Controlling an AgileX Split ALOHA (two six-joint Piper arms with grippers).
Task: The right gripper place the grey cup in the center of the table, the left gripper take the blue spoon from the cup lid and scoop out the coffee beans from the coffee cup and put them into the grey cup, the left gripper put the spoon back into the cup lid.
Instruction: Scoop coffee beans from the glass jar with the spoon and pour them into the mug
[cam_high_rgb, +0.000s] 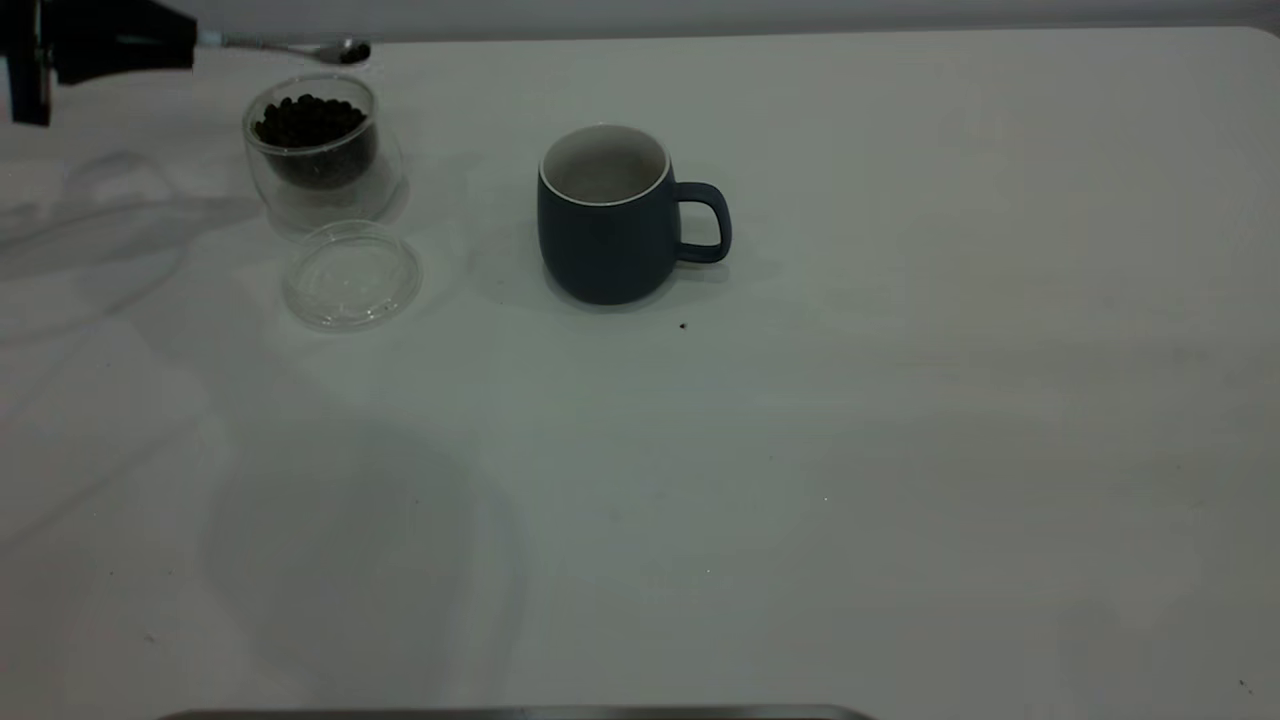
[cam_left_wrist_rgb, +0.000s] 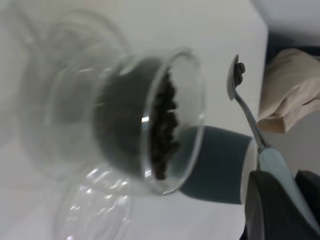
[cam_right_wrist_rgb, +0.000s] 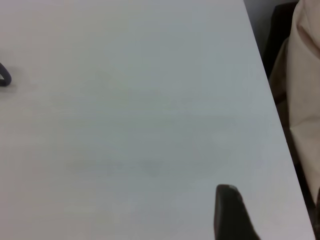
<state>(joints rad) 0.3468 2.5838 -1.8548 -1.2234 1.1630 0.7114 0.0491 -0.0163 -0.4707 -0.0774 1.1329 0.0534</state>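
My left gripper (cam_high_rgb: 150, 40) is at the far left of the table, shut on the pale handle of the blue spoon (cam_high_rgb: 290, 46). The spoon's bowl holds a few coffee beans and hangs just behind the coffee cup (cam_high_rgb: 315, 150), which is full of coffee beans (cam_high_rgb: 308, 120). In the left wrist view the gripper (cam_left_wrist_rgb: 280, 200) clamps the spoon (cam_left_wrist_rgb: 245, 105) beside the coffee cup (cam_left_wrist_rgb: 125, 120). The empty cup lid (cam_high_rgb: 350, 275) lies in front of the coffee cup. The grey cup (cam_high_rgb: 610, 215) stands upright near the table's middle, handle to the right. One right fingertip (cam_right_wrist_rgb: 227, 210) shows over bare table, holding nothing.
One stray bean (cam_high_rgb: 683, 325) lies on the table (cam_high_rgb: 900, 450) just in front of the grey cup. The grey cup's handle (cam_right_wrist_rgb: 4, 75) shows at the edge of the right wrist view. A beige cloth (cam_right_wrist_rgb: 305, 100) hangs beyond the table's edge.
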